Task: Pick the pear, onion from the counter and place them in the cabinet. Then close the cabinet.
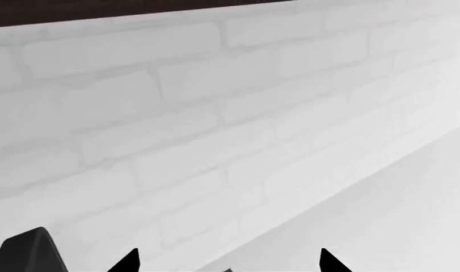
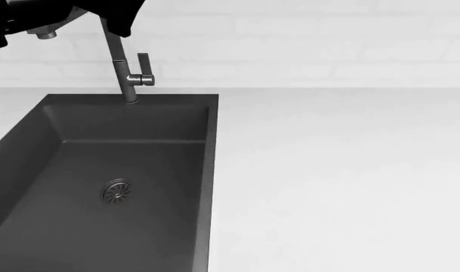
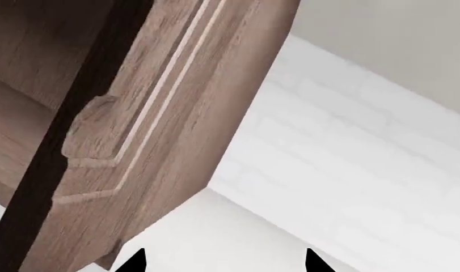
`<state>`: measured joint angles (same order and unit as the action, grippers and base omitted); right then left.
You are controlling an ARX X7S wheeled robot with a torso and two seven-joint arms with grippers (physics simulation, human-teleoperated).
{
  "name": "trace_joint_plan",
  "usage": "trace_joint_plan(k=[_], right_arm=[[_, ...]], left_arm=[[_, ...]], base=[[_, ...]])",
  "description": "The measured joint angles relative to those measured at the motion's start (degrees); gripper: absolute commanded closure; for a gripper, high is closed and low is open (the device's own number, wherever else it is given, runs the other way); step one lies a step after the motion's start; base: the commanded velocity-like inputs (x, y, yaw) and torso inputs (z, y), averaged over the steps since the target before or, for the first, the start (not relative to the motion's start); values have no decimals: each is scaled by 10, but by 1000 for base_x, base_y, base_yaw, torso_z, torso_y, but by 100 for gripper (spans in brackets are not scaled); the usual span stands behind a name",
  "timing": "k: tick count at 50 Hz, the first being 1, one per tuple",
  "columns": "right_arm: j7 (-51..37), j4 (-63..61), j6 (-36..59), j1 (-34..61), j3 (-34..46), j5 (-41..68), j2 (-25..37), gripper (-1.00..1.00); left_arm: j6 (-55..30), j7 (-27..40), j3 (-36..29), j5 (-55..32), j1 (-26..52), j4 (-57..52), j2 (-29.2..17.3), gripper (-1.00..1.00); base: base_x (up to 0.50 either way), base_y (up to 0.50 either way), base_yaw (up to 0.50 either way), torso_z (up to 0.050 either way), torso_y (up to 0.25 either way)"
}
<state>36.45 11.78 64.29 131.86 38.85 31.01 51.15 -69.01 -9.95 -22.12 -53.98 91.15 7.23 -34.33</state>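
Left wrist view: the left pincer [image 1: 230, 263] shows only as two dark fingertips at the bottom edge, set apart with nothing between them. A third dark piece sits at the lower left corner. Beyond the tips a white brick wall [image 1: 177, 113] fills most of the frame. A strip of white tabletop [image 1: 396, 221] lies at the lower right, meeting the wall along a slanting seam. A dark band [image 1: 101, 11] runs along the top edge.

Head view: one dark grey sink [image 2: 101, 187] fills the lower left, its long axis running away from the camera, with one round drain [image 2: 117, 190] in its floor. One grey faucet [image 2: 127, 71] rises behind the far rim, its lever pointing up. A dark arm part [image 2: 33, 17] crosses the upper left corner. Right of the sink the tabletop [image 2: 343, 181] is broad and bare as far as the wall [image 2: 328, 45]. Neither pear nor onion shows in any view, so I cannot tell where they are.

Right wrist view: the right pincer [image 3: 223, 262] shows as two dark tips at the bottom edge, apart and gripping nothing. One wooden cabinet door [image 3: 169, 113] slants across the left and centre, standing open, its edge toward the tips. Left of it is the cabinet inside [image 3: 25, 85]. To the right lies white wall [image 3: 351, 170].
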Motion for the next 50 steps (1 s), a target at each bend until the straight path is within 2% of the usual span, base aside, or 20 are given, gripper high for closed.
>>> trace_joint_plan(k=[13, 21, 35, 50], right_arm=[[169, 69, -60, 10, -45, -180, -100, -100], [252, 113, -103, 18, -53, -267, -138, -100], [314, 148, -155, 19, -70, -353, -183, -100], [383, 204, -174, 8, -170, -468, -241, -100]], left_arm=[[1, 1, 1, -3, 1, 0, -1, -100], [2, 1, 2, -5, 0, 0, -3, -100], [3, 3, 4, -10, -2, -1, -5, -100], [2, 6, 5, -14, -3, -2, -7, -100]], base=[[0, 0, 4, 2, 0], [4, 4, 13, 3, 0], [3, 8, 15, 1, -3], [1, 9, 12, 3, 0]])
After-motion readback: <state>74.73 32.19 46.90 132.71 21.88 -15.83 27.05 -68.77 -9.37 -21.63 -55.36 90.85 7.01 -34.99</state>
